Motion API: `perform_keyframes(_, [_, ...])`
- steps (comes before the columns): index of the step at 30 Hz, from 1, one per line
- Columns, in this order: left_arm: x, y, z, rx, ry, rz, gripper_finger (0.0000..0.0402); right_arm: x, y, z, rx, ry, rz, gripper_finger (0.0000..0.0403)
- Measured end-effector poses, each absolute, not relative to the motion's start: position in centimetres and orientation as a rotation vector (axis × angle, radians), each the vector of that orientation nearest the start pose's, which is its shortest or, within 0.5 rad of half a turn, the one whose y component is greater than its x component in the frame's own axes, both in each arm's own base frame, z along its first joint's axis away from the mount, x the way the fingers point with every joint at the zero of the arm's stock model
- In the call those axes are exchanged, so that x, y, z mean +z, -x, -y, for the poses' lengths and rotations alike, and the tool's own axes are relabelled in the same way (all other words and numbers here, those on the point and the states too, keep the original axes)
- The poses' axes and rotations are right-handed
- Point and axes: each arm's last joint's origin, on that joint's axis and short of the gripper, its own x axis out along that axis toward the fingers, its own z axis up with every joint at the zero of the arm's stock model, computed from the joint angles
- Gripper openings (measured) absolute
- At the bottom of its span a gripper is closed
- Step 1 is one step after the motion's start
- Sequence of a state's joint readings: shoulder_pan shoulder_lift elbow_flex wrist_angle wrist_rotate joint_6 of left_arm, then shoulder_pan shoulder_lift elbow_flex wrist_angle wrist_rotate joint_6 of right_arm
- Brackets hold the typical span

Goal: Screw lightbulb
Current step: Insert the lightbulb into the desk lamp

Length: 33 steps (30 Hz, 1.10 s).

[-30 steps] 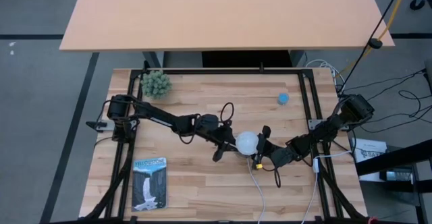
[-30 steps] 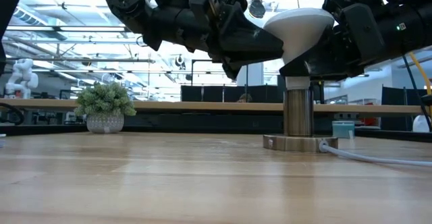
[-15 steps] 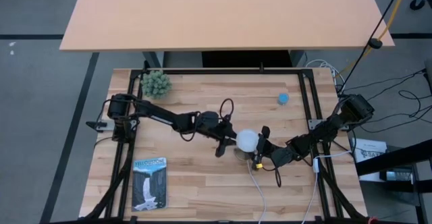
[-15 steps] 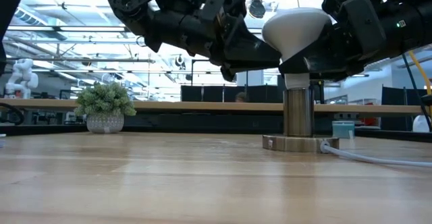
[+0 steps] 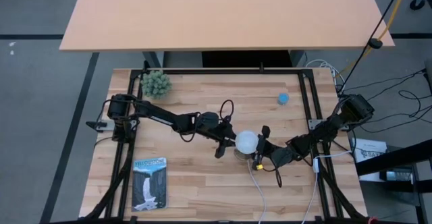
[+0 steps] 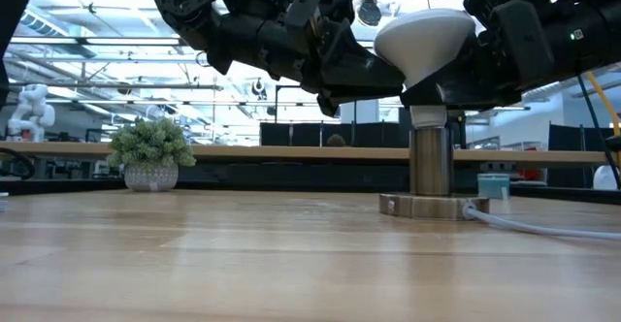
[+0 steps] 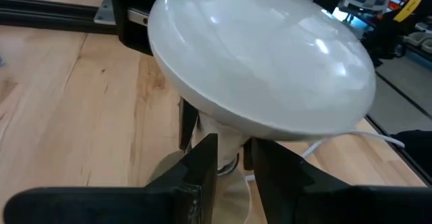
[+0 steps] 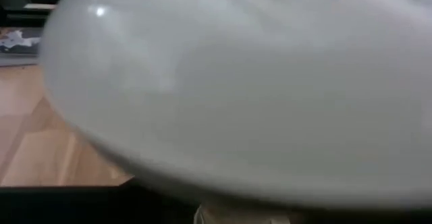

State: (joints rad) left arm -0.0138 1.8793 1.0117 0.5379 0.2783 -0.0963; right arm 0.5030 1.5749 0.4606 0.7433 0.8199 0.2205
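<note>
Lightbulb (image 6: 424,43) standing in socket (image 6: 430,162), leaning slightly left; left pincer's tips beside it; right pincer's fingers around its neck, grip unclear.

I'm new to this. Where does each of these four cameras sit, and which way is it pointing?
High: above, looking straight down on the table; both arms meet at the lightbulb.
Low: at table-top height, looking level into the room; both arms flank the bulb on its socket.
Left wrist: on the left arm, its fingers beside the bulb.
Right wrist: on the right arm, filled by the bulb's dome.
All four share the lightbulb.
</note>
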Motion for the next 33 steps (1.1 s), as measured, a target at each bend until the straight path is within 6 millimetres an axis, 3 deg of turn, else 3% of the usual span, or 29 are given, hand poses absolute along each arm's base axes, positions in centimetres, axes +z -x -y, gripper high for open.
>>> perform_keyframes(5, [17.6,-39.5,1.3,-0.273,0.141,-0.342,0.0096,14.8,-24.1,-10.9,-0.357,0.037,-0.242,0.0148])
perform_keyframes(11, [17.9,-39.5,1.3,-0.273,0.143,-0.324,0.0096,17.5,-23.0,-11.0,-0.387,0.077,-0.172,0.0148])
perform_keyframes(18, [17.7,-39.5,1.2,-0.280,0.145,-0.330,0.0096,21.8,-19.3,-12.4,-0.379,0.006,-0.065,0.0148])
perform_keyframes(22, [17.7,-39.5,1.2,-0.295,0.148,-0.332,0.0096,22.8,-16.8,-13.3,-0.368,-0.025,-0.054,0.0148])
perform_keyframes(27, [17.7,-39.5,1.2,-0.298,0.153,-0.330,0.0096,21.7,-15.1,-13.9,-0.374,-0.086,-0.096,0.0148])
perform_keyframes(33, [17.9,-39.6,1.4,-0.290,0.192,-0.311,0.0096,18.7,-15.9,-13.7,-0.447,-0.138,-0.167,0.0148])
